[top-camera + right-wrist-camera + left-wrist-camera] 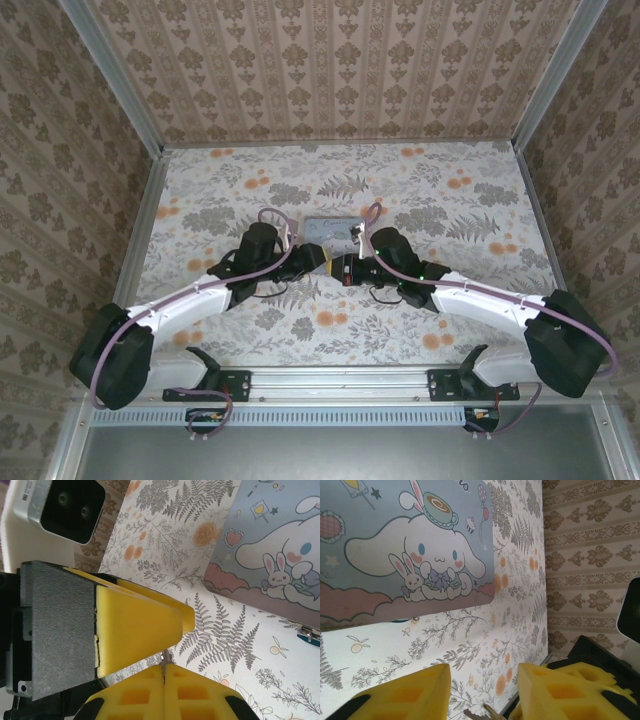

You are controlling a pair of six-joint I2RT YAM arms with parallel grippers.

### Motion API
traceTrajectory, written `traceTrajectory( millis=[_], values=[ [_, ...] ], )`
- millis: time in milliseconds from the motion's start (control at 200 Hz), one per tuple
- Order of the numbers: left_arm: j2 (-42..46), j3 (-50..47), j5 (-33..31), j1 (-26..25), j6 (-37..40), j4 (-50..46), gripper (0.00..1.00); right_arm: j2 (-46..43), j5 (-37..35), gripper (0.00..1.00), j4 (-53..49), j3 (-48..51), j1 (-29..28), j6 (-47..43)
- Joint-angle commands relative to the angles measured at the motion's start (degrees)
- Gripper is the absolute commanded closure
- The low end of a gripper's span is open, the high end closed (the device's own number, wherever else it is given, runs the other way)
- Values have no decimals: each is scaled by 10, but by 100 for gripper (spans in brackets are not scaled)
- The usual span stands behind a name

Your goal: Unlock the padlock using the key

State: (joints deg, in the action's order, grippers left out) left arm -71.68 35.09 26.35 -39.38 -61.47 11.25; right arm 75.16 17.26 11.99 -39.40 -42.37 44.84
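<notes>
Yellow left end effector (484, 677) is holding its fingers apart; right end effector (164, 670) is pressing its fingers together near the tin (270, 545).

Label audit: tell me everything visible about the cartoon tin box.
The tin box is a flat rectangular case with rounded corners that looks like printed metal. Its lid is pastel blue with a pink band along one long side, and shows a white long-eared cartoon dog, a small bunny and sweets. It lies flat and closed on the floral table. A small silver clasp sits on its pink-side edge.
</notes>
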Motion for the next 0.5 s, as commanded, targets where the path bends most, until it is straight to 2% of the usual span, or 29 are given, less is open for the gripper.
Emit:
traceTrajectory(
  millis=[0,280,495],
  values=[
    [-4,14,-1,-4,0,18,64,7,12,100,23,7,3,10],
    [-7,14,-4,-8,0,18,69,10,16,100,35,10,4,15],
    [-13,15,-5,-10,0,21,80,11,18,100,40,12,4,17]
  ],
)
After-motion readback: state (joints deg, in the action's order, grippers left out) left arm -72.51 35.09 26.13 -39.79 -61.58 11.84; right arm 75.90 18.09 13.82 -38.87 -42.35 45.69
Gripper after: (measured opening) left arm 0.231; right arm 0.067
